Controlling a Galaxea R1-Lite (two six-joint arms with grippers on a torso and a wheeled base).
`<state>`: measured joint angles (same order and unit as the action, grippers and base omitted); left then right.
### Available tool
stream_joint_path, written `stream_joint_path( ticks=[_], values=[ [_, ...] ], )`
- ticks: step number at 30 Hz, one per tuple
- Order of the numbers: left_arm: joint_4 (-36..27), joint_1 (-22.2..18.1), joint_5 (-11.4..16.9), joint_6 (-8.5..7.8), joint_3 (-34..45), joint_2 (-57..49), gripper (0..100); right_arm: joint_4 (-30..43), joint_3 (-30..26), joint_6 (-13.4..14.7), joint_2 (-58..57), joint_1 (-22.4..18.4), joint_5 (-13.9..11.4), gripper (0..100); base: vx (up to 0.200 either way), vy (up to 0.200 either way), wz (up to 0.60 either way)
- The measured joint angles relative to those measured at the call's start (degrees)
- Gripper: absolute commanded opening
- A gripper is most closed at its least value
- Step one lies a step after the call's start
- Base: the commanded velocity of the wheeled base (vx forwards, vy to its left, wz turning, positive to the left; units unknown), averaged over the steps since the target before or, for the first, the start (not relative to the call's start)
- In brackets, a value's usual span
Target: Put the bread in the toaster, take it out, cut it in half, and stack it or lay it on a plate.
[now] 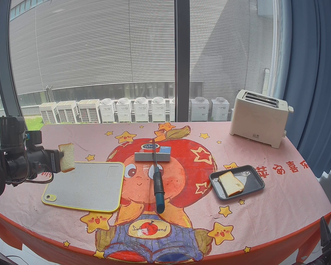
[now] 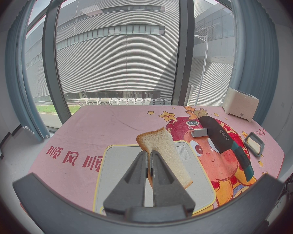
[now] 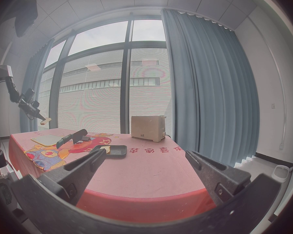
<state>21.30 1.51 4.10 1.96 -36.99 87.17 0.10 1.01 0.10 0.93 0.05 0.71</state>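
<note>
Left of centre in the head view, my left jaws are clamped on a half slice of bread (image 1: 67, 157), holding it upright in the air over the upper left corner of the grey, yellow-rimmed cutting board (image 1: 88, 186). In the left wrist view the two dark jaws meet on the piece's lower crust edge, and the pale crumb side leans out over the board.

A second half slice (image 1: 231, 183) lies flat in the dark rectangular tray (image 1: 255, 177), right of centre on the pink, cartoon-printed counter (image 1: 283, 203).

Mid-frame, between board and tray, the knife (image 1: 158, 184) points away from me. Its blade crosses a small grey rest (image 1: 152, 154), and its dark and teal handle lies toward the lower edge of the frame.

The cream two-slot toaster (image 1: 259, 116) stands at upper right, near the blue curtain (image 1: 312, 74) and well apart from the tray.

In the right wrist view, my right jaws are spread wide and hold nothing, off the counter's near right edge.
</note>
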Motion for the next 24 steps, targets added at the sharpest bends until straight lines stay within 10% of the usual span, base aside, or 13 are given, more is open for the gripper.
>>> stream_joint_path(
  ticks=[24],
  values=[
    [0.23, -0.11, -0.09, 0.27, 0.2, -1.34, 0, 0.0, 0.0, 0.0, 0.0, 0.02, 0.0, 100, 0.0, -0.017, 0.0]
  ],
)
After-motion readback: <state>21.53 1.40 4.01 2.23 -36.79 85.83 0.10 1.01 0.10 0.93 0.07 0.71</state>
